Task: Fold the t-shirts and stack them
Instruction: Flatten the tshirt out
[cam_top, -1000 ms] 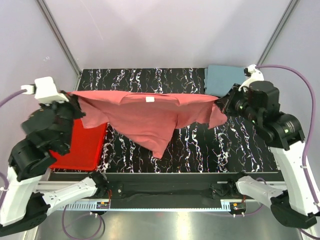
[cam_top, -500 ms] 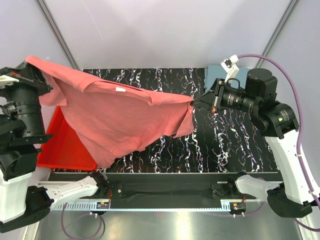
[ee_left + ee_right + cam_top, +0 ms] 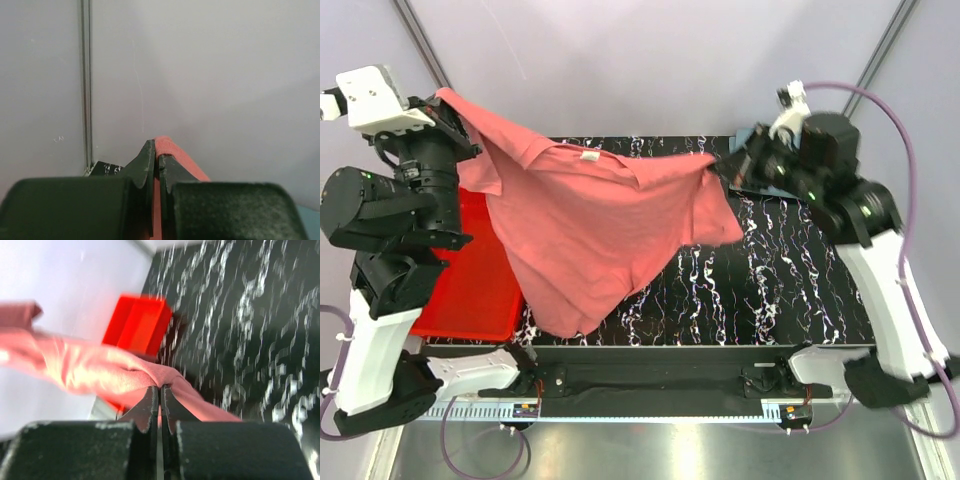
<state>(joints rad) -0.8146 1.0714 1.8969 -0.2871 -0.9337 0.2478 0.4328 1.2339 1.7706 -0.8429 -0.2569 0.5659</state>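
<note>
Well, white neck label (image 3: 589,155) showing on salmon-pink t-shirt (image 3: 600,230) (writing unreadable); left gripper (image 3: 156,151) and right gripper (image 3: 159,390) aloft, clamping shirt edges, holding it spread above table (image 3: 790,290).

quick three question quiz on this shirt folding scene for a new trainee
1. True or false: the salmon-pink t-shirt lies flat on the table.
2. Where is the red tray? A) left side of the table B) right side C) far middle
3. Fill in: the left pincer and right pincer are each ____ on an edge of the shirt.
Key: 1 false, it is held up between the two pincers; 2 A; 3 shut.
</note>
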